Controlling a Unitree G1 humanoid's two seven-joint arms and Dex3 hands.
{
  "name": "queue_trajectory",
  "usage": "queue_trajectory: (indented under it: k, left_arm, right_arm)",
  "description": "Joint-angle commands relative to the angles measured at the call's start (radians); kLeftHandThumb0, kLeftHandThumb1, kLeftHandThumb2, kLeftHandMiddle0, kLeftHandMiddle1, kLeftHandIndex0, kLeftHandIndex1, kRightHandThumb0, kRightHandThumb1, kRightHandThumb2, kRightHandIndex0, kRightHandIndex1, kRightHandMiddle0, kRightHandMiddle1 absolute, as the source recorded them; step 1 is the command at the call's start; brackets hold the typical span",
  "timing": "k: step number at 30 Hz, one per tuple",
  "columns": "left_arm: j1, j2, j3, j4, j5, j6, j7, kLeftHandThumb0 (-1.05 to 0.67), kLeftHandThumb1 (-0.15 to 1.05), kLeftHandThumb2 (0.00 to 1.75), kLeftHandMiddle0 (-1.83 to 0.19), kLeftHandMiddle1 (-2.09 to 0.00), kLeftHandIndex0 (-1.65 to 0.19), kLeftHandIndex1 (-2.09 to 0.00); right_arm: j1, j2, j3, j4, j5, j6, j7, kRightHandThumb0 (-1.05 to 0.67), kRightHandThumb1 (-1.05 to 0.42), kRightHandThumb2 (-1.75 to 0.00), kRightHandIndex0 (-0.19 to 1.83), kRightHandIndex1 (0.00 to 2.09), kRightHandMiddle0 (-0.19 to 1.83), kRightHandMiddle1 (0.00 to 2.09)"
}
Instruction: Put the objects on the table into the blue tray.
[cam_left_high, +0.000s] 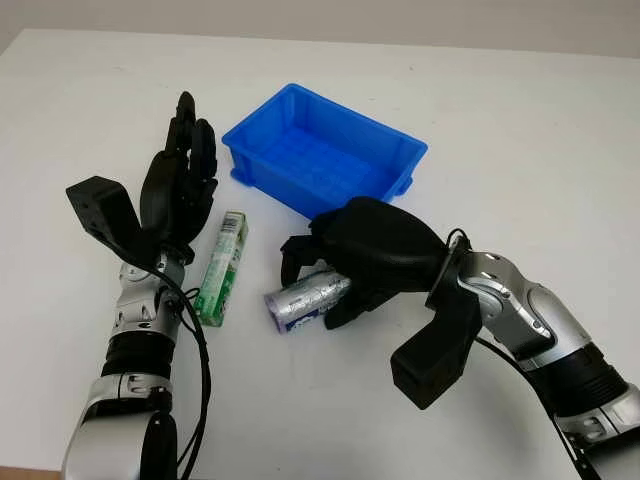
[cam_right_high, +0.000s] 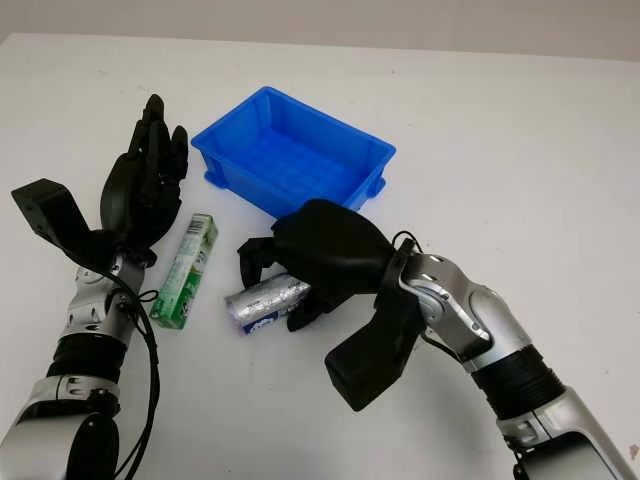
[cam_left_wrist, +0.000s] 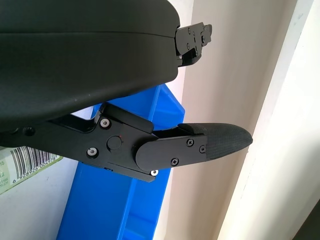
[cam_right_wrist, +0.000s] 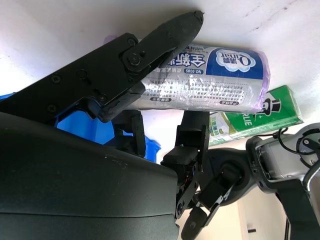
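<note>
While curled around the silver roll (cam_left_high: 305, 297), right hand (cam_left_high: 372, 255) fingers (cam_right_wrist: 165, 35) grip it, long axis level, running roughly left-right across the table; left hand (cam_left_high: 180, 180) open beside green box (cam_left_high: 222, 267).

My right hand (cam_left_high: 345, 262): low over the table centre, palm down, fingers (cam_right_wrist: 165, 37) curled around a silver roll (cam_left_high: 306, 298). My left hand (cam_left_high: 180, 185): open, raised upright at the table's left, forearm below it.

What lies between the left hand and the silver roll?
The green box lies on the table between the open left hand and the silver roll, which the right hand grips; head views show it.
</note>
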Motion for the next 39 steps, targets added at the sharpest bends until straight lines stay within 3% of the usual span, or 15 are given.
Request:
queue_trajectory:
  k: [1, 3, 8, 10, 13, 15, 20, 24, 33, 39]
  left_arm:
    - [0.005, -0.006, 0.004, -0.003, -0.006, -0.009, -0.003, -0.75, 1.05, 0.52, 0.19, 0.00, 0.19, 0.00]
    - [0.004, -0.007, 0.005, -0.002, -0.008, -0.007, -0.002, -0.74, 1.05, 0.51, 0.19, 0.00, 0.19, 0.00]
    - [0.002, -0.004, 0.003, 0.003, 0.000, -0.010, 0.004, -0.75, 1.05, 0.50, 0.19, 0.00, 0.19, 0.00]
    - [0.002, -0.002, 0.002, 0.002, 0.005, -0.010, 0.008, -0.75, 1.05, 0.51, 0.19, 0.00, 0.19, 0.00]
    - [0.003, -0.004, 0.003, 0.001, 0.002, -0.010, 0.007, -0.75, 1.05, 0.50, 0.19, 0.00, 0.19, 0.00]
    - [0.004, -0.004, 0.002, -0.001, 0.001, -0.009, 0.006, -0.75, 1.05, 0.50, 0.19, 0.00, 0.19, 0.00]
    - [0.007, -0.004, 0.003, -0.004, 0.000, -0.007, 0.005, -0.75, 1.05, 0.50, 0.19, 0.00, 0.19, 0.00]
    - [0.007, -0.007, 0.004, -0.004, -0.003, -0.005, 0.006, -0.74, 1.05, 0.50, 0.19, 0.00, 0.19, 0.00]
    - [0.005, -0.010, 0.001, 0.001, -0.001, -0.007, 0.009, -0.75, 1.05, 0.50, 0.19, 0.00, 0.19, 0.00]
    - [-0.002, -0.015, -0.002, 0.012, 0.008, -0.014, 0.022, -0.75, 1.05, 0.49, 0.19, 0.00, 0.19, 0.00]
  right_arm:
    - [0.012, 0.004, -0.017, 0.007, 0.032, -0.015, -0.006, -0.65, -0.91, -0.06, 1.59, 1.67, 1.31, 1.54]
    - [0.013, 0.011, -0.024, 0.014, 0.068, -0.019, 0.000, -0.60, -0.90, -0.05, 1.60, 1.76, 1.36, 1.73]
    - [-0.002, 0.028, -0.042, 0.015, 0.238, -0.007, 0.081, -0.51, -0.89, -0.05, 1.63, 1.82, 1.41, 1.85]
    - [-0.009, 0.040, -0.065, -0.024, 0.372, 0.070, 0.169, -0.48, -0.91, -0.06, 1.61, 1.82, 1.38, 1.84]
    - [-0.028, 0.059, -0.129, -0.121, 0.556, 0.245, 0.261, -0.43, -0.94, -0.06, 1.56, 1.98, 1.26, 1.96]
    - [-0.046, 0.067, -0.178, -0.174, 0.632, 0.349, 0.282, -0.41, -0.99, -0.12, 1.67, 2.07, 1.29, 2.06]
    - [-0.081, 0.073, -0.279, -0.204, 0.723, 0.466, 0.278, -0.42, -1.03, -0.10, 1.54, 2.09, 1.16, 2.09]
    - [-0.113, 0.102, -0.360, -0.182, 0.802, 0.567, 0.252, -0.42, -1.05, -0.11, 1.26, 2.09, 0.97, 2.09]
    - [-0.184, 0.121, -0.471, -0.006, 0.760, 0.522, 0.099, -0.39, -1.05, -0.18, 1.10, 2.09, 0.84, 2.09]
    - [-0.300, 0.113, -0.453, 0.283, 0.603, 0.381, -0.058, -0.38, -1.05, -0.19, 1.02, 2.09, 0.71, 2.09]
